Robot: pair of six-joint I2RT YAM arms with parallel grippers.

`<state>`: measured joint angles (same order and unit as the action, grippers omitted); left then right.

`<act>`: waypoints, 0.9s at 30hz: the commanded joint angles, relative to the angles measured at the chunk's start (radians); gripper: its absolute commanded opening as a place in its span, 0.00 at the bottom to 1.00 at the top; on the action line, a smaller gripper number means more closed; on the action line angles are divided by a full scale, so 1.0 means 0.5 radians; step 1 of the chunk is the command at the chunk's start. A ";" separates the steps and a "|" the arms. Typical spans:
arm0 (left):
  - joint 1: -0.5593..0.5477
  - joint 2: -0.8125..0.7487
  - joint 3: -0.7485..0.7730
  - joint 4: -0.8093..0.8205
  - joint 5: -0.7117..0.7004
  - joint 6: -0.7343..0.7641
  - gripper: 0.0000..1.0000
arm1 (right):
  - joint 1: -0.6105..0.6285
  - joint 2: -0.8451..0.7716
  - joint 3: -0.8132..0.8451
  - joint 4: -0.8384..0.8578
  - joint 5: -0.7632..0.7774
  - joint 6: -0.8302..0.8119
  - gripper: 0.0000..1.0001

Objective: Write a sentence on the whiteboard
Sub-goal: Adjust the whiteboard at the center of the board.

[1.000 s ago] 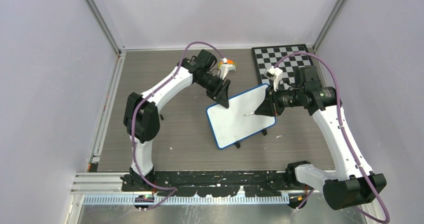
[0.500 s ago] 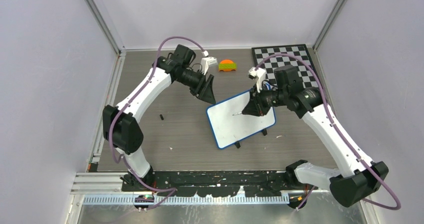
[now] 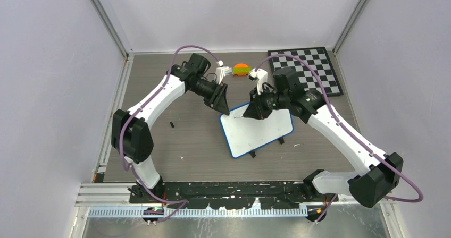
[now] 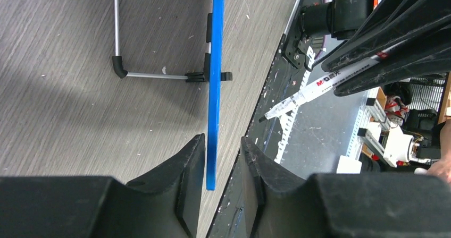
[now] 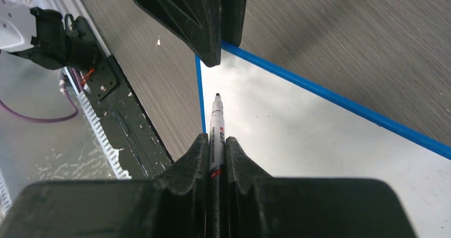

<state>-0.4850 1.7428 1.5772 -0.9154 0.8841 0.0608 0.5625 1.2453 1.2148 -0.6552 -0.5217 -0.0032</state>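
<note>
The whiteboard (image 3: 263, 129) sits raised on its small black feet in the middle of the counter (image 3: 181, 147). At its far left corner the left fingers (image 4: 181, 163) straddle the blue rim, slightly parted, with a gap showing on one side. Just right of them, the right fingers (image 5: 194, 158) are clamped on a marker (image 5: 217, 124). Its tip is over the white surface near that corner, and I cannot tell whether it touches. Farther back lie an orange-and-green toy (image 3: 242, 69) and, to the right, a checkered board (image 3: 314, 70).

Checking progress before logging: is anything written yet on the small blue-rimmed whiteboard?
No: in the top view the small blue-rimmed whiteboard has a plain white face, with no ink marks visible.
</note>
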 commanded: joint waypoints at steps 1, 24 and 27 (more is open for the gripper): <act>-0.002 -0.011 -0.038 0.089 0.076 -0.014 0.30 | 0.043 0.026 0.064 0.147 0.052 0.098 0.00; -0.078 0.000 -0.088 0.327 0.051 -0.180 0.38 | -0.002 -0.260 0.382 -0.544 0.087 -0.050 0.00; -0.132 0.018 -0.112 0.387 -0.009 -0.192 0.35 | -0.049 -0.325 0.367 -0.601 0.059 -0.095 0.00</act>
<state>-0.5121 1.7466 1.5387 -0.7952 0.9062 -0.0174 0.5617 1.1584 1.3964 -0.9066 -0.4549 0.0082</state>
